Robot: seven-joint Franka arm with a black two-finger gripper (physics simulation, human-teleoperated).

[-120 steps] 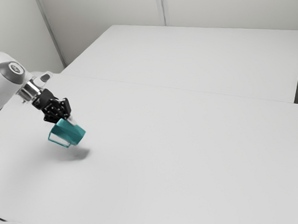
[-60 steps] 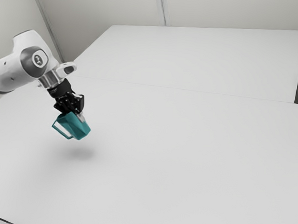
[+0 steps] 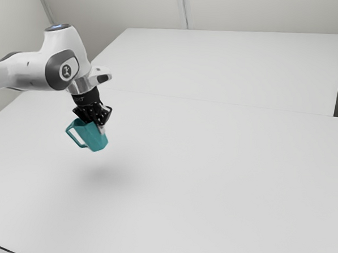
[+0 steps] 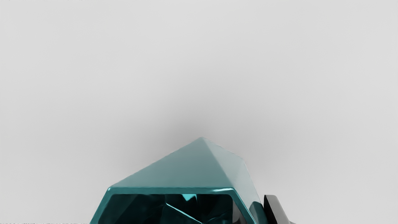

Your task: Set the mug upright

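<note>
The teal mug [image 3: 91, 136] hangs in the air above the table, tilted, its handle on the exterior view's left and its base toward the lower right. My gripper [image 3: 101, 128] is at its upper end, shut on the mug's wall. In the wrist view the mug [image 4: 174, 174] shows its open rim toward the hand. There the gripper [image 4: 252, 211] has one finger against the outer wall and the other, partly hidden, inside the rim.
The white table [image 3: 211, 180] spreads below, with the mug's soft shadow on it under the hand. A raised white panel [image 3: 229, 67] stands behind, and a dark line lies at the near left corner.
My hand has risen and moved toward the exterior view's right with the mug, tipping to point more steeply down. The mug has turned with it and its shadow has grown fainter.
</note>
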